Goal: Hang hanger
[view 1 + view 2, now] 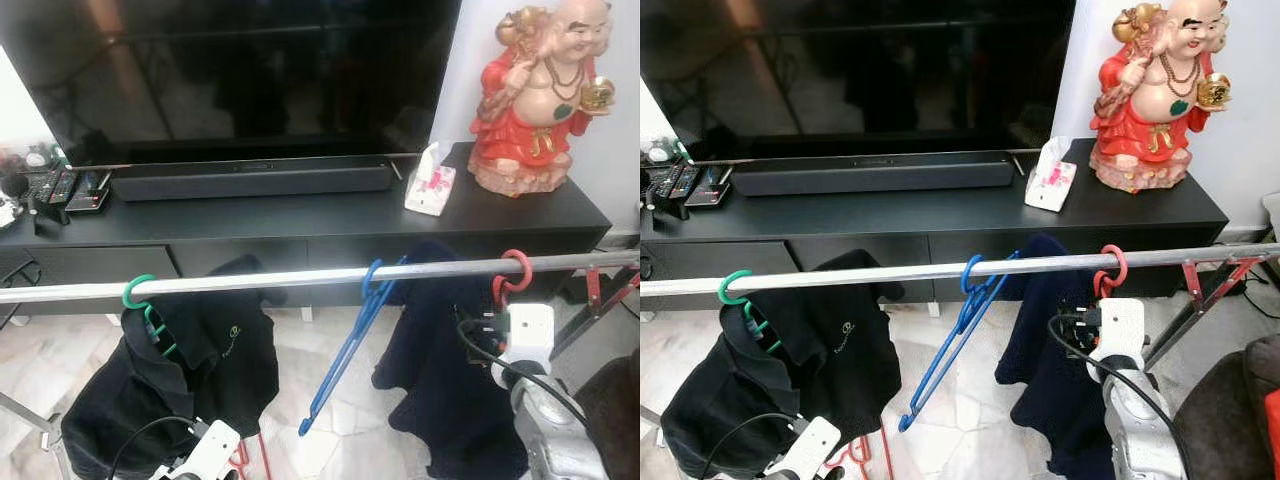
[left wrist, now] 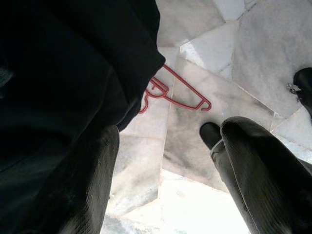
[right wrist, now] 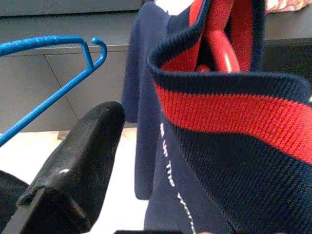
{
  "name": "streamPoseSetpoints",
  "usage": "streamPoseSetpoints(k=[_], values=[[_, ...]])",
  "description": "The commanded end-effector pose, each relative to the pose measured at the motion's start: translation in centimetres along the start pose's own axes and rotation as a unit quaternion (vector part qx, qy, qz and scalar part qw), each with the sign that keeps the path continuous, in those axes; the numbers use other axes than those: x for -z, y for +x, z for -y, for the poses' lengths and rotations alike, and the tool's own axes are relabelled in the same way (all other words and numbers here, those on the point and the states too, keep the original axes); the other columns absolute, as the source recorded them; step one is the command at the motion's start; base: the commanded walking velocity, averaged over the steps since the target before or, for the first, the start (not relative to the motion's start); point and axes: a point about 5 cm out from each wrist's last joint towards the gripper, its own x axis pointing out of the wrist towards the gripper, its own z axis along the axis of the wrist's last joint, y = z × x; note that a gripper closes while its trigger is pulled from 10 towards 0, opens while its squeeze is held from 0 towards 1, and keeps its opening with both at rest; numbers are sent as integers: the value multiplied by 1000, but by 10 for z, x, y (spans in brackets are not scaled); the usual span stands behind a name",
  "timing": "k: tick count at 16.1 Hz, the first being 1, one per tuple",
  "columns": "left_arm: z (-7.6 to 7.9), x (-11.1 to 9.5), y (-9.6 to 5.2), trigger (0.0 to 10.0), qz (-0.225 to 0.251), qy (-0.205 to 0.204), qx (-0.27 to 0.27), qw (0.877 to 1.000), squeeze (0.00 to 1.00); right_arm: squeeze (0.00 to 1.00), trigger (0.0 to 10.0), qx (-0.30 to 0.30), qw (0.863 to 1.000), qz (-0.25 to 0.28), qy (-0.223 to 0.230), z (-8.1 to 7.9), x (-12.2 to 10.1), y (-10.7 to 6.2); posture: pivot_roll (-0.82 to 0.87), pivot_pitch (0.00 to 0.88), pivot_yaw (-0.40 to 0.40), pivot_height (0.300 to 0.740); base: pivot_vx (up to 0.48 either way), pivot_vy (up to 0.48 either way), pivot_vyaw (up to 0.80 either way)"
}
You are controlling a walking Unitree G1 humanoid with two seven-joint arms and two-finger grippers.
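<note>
Left eye view gives you the rail (image 1: 300, 277) running across the near side, and the red hanger (image 1: 514, 273) is hooked on it at the right end, carrying a navy garment (image 1: 440, 380). Your right gripper (image 3: 146, 161) sits just under that hook, but its arm covers most of it there, so you can't make out the grip from the head cameras. In the right wrist view one black finger (image 3: 73, 165) stands on one side of the garment's red-and-navy collar (image 3: 229, 107) with the red hanger poking up inside it. The other finger is hidden behind the cloth, so whether it's pinching the cloth is impossible to tell. There's white lettering down the navy fabric, too blurred to read.

Left of that, a blue hanger (image 1: 350, 340) hangs empty at mid-rail, and a green hanger (image 1: 140, 300) holds a black polo (image 1: 190, 370) with a small chest logo you can't read.

Your left gripper (image 2: 165, 180) is down low, fingers spread wide over the marble floor (image 2: 253, 53), holding nothing. Another red hanger (image 2: 170, 92) lies on the floor beyond it, partly tucked under dark cloth.
</note>
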Motion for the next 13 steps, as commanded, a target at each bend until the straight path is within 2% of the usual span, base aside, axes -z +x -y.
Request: streamPoseSetpoints(k=[1, 2, 3, 13], values=[[-1, 8, -2, 10000, -17, 6, 4, 1000, 0, 0, 10000, 0, 1000, -13, 4, -2, 3, 2, -45, 0, 41, 740, 0, 0, 0], [-1, 9, -2, 10000, -19, 6, 4, 1000, 0, 0, 3765, 2, 1000, -19, -1, -3, 5, 2, -44, 0, 40, 740, 0, 0, 0], [-1, 10, -3, 10000, -21, 4, 3, 1000, 0, 0, 0, 7, 1000, -19, 6, -4, 6, 2, -44, 0, 40, 740, 0, 0, 0], [2, 14, -4, 10000, -23, -3, 9, 1000, 0, 0, 0, 3, 1000, -11, 14, -10, 6, 4, -44, 10, 47, 740, 0, 0, 0]])
